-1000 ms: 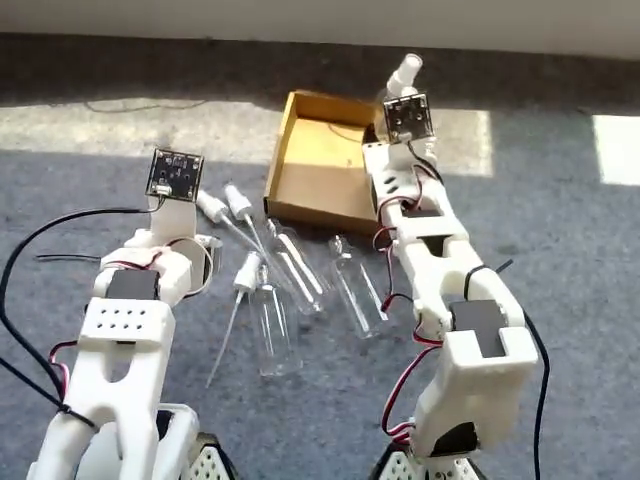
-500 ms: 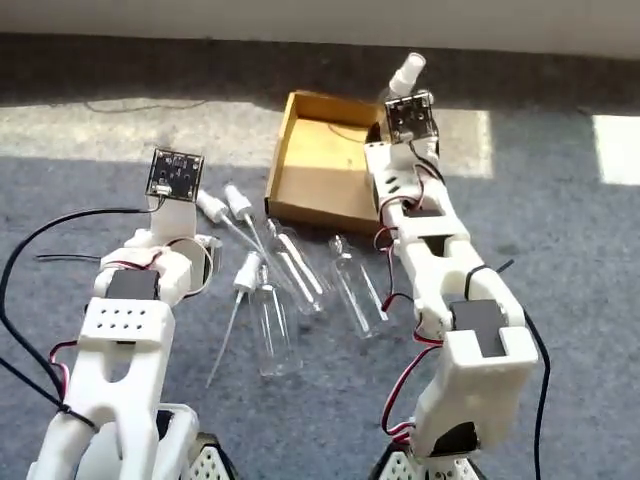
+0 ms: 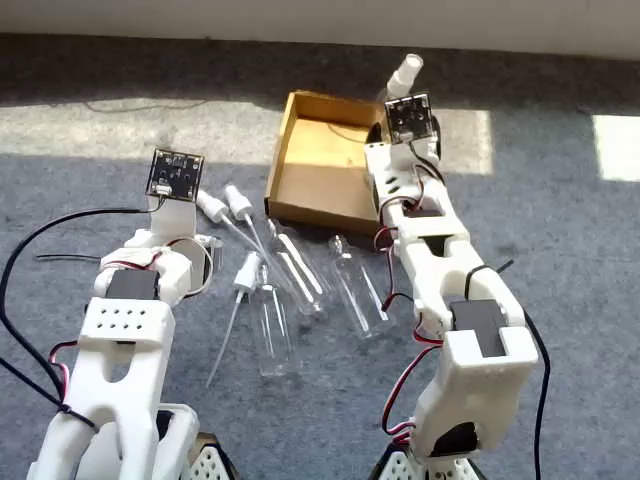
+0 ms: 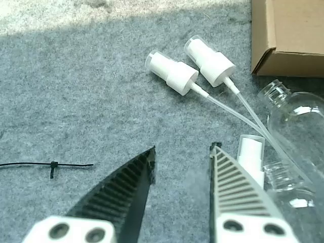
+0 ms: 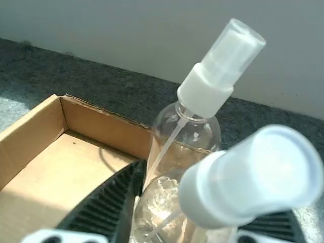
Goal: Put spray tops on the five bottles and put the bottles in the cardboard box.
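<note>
My right gripper (image 5: 202, 202) is shut on a clear bottle with a white spray top (image 5: 253, 177), held over the right side of the cardboard box (image 3: 320, 165). Just beyond it is a second capped bottle (image 5: 190, 134), its spray top (image 3: 405, 73) poking up past the box's far right corner. Three clear bottles without tops (image 3: 275, 325) (image 3: 297, 265) (image 3: 357, 287) lie on the carpet in front of the box. Three loose spray tops (image 4: 172, 74) (image 4: 210, 62) (image 4: 251, 154) lie near them. My left gripper (image 4: 182, 158) hovers open and holds nothing, close to the third top.
Grey carpet covers the floor, with a sunlit band on either side of the box. A thin black wire (image 4: 48, 165) lies on the carpet beside my left gripper. The box floor (image 5: 55, 177) is bare cardboard. A wall (image 5: 126, 30) runs along the far edge.
My right gripper has edged slightly to the right with its bottle. The left arm and the loose parts have stayed put.
</note>
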